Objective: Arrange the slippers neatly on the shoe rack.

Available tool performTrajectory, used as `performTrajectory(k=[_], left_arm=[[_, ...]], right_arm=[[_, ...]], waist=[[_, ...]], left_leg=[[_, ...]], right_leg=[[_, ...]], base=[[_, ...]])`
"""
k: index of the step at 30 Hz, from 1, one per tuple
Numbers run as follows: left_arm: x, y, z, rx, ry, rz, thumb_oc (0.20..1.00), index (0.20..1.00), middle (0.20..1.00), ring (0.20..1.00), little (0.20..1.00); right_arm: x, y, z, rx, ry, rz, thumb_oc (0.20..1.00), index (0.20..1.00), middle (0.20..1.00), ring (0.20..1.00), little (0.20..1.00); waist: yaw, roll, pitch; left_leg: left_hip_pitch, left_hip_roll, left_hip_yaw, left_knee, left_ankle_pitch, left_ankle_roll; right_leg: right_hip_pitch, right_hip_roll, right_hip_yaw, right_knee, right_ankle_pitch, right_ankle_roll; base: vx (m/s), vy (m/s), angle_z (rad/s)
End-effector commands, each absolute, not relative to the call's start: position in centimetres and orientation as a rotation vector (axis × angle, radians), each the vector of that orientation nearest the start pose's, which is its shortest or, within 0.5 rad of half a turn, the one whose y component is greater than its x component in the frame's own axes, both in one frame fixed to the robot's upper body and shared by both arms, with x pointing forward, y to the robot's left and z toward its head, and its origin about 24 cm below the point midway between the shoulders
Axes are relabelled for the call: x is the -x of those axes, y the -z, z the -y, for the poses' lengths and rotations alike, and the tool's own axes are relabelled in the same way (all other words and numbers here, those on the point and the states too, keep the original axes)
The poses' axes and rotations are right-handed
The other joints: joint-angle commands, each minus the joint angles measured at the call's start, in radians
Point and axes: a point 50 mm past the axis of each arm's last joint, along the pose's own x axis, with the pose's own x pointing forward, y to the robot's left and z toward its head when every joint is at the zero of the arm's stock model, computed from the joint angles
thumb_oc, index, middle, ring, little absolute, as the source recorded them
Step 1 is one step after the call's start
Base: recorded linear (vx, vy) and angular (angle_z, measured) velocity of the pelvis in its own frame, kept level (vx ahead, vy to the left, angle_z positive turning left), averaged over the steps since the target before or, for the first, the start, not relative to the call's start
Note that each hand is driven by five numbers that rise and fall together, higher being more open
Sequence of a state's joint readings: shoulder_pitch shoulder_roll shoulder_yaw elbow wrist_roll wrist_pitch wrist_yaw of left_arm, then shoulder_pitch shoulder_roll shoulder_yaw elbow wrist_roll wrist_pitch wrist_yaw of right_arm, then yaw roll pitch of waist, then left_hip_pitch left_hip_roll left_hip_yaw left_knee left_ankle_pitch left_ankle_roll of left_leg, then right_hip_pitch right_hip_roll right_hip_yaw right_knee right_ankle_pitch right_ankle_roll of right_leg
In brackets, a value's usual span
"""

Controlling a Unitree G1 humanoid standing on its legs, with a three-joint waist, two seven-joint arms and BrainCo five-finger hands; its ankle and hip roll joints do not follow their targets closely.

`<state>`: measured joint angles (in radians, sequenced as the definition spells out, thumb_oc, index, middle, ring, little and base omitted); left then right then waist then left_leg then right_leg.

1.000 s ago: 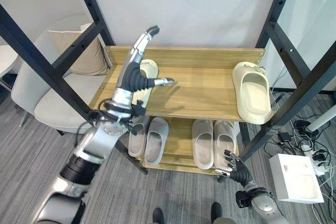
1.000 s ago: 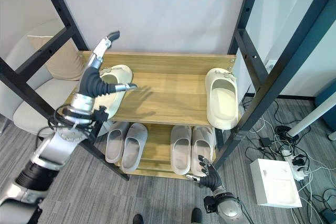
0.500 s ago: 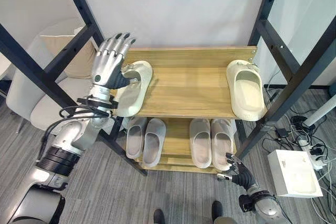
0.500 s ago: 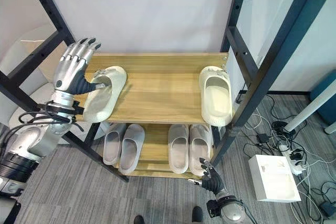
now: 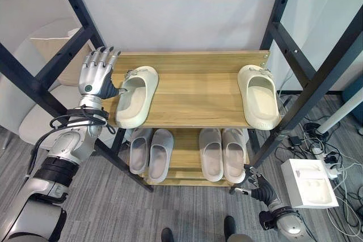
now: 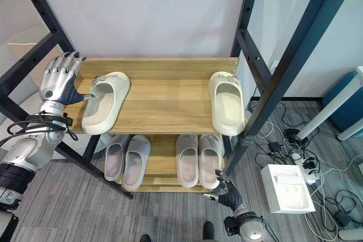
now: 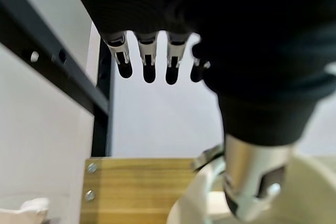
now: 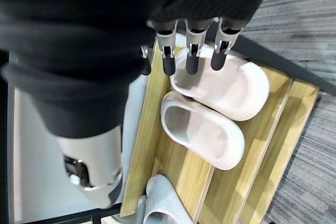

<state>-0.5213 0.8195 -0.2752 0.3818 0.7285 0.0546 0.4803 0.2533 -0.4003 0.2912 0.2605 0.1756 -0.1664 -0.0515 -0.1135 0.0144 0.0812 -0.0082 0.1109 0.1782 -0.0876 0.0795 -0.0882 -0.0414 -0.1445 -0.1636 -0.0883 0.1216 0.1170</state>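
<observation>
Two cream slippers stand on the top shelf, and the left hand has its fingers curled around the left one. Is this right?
Not quite. The left hand is open, fingers straight, beside the left slipper, as the left eye view shows. The other slipper stands at the right of the top shelf.

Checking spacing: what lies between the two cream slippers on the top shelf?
Bare wood. In the left eye view, nothing lies between the left cream slipper and the right cream slipper on the top shelf.

Head stereo overhead; wrist close-ups
</observation>
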Motion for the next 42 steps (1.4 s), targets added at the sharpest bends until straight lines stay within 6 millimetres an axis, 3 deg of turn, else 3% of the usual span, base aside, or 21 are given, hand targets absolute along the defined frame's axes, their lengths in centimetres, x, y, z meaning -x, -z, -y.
performTrajectory(k=[1,2,3,4,14,23,29,31,42], left_arm=[[-34.4,-23.3,-28.4,-1.650,-0.625,0.502,0.570,0.570,0.570,0.570,0.570],[-34.4,-23.4,-28.6,-1.659,-0.627,0.492,0.445,0.445,0.445,0.445,0.445],[-34.5,-23.4,-28.7,-1.661,-0.630,0.481,0.216,0.216,0.216,0.216,0.216],[-34.7,-23.7,-28.9,-1.664,-0.641,0.471,0.200,0.200,0.200,0.200,0.200],[-34.8,-23.8,-28.4,-1.638,-0.637,0.497,0.200,0.200,0.200,0.200,0.200],[-34.5,-23.0,-23.0,-1.493,-0.481,0.693,0.200,0.200,0.200,0.200,0.200],[-34.7,-24.1,-20.1,-1.446,-0.433,0.799,0.200,0.200,0.200,0.200,0.200],[-35.9,-25.5,-18.3,-1.502,-0.412,0.836,0.200,0.200,0.200,0.200,0.200],[-37.8,-25.6,-17.1,-1.570,-0.371,0.769,0.200,0.200,0.200,0.200,0.200]], right_arm=[[-18.5,2.4,19.9,0.232,-0.131,-0.237,1.000,1.000,1.000,1.000,1.000],[-18.4,2.4,20.0,0.232,-0.128,-0.239,1.000,1.000,1.000,1.000,1.000],[-18.2,2.5,20.1,0.229,-0.124,-0.242,1.000,1.000,1.000,1.000,1.000],[-18.1,2.6,20.1,0.222,-0.119,-0.247,1.000,1.000,1.000,1.000,1.000],[-17.8,2.7,20.0,0.206,-0.109,-0.255,1.000,1.000,1.000,1.000,1.000],[-18.1,2.8,19.5,0.191,-0.105,-0.257,1.000,1.000,1.000,1.000,1.000],[-18.2,2.8,19.7,0.195,-0.101,-0.257,1.000,1.000,1.000,1.000,1.000],[-18.2,2.5,20.1,0.200,-0.094,-0.248,1.000,1.000,1.000,1.000,1.000],[-17.8,2.2,21.1,0.201,-0.069,-0.247,1.000,1.000,1.000,1.000,1.000]], waist=[[-0.019,-0.010,0.024],[-0.021,-0.011,0.025],[-0.024,-0.013,0.026],[-0.030,-0.015,0.028],[-0.038,-0.022,0.031],[-0.033,-0.015,0.020],[-0.043,-0.006,0.018],[-0.073,0.012,0.020],[-0.125,0.029,0.025]], left_leg=[[0.058,0.004,0.016,0.000,-0.115,-0.005],[0.058,0.004,0.018,0.000,-0.115,-0.005],[0.058,0.003,0.021,0.000,-0.116,-0.004],[0.057,0.004,0.027,0.000,-0.116,-0.004],[0.062,0.004,0.038,0.000,-0.122,-0.001],[0.078,0.005,0.027,0.000,-0.126,-0.001],[0.081,0.005,0.028,0.000,-0.122,-0.001],[0.082,0.008,0.042,0.000,-0.117,-0.001],[0.097,0.020,0.088,0.000,-0.116,-0.005]], right_leg=[[0.056,-0.048,-0.025,0.001,-0.078,0.088],[0.054,-0.048,-0.023,0.001,-0.077,0.088],[0.052,-0.047,-0.019,0.001,-0.076,0.089],[0.046,-0.047,-0.014,0.001,-0.074,0.090],[0.042,-0.045,0.001,0.001,-0.072,0.090],[0.067,-0.044,-0.012,0.001,-0.084,0.084],[0.070,-0.042,-0.011,0.001,-0.085,0.084],[0.059,-0.040,0.006,0.001,-0.080,0.085],[0.035,-0.029,0.056,0.001,-0.071,0.085]], base=[[0.00,0.000,0.00],[0.01,0.023,-0.05],[0.01,0.022,-0.12],[0.00,0.025,-0.17],[0.00,0.006,-0.05],[0.00,0.000,0.00],[-0.01,-0.019,0.00],[-0.04,-0.047,-0.01],[0.00,-0.023,-0.16]])
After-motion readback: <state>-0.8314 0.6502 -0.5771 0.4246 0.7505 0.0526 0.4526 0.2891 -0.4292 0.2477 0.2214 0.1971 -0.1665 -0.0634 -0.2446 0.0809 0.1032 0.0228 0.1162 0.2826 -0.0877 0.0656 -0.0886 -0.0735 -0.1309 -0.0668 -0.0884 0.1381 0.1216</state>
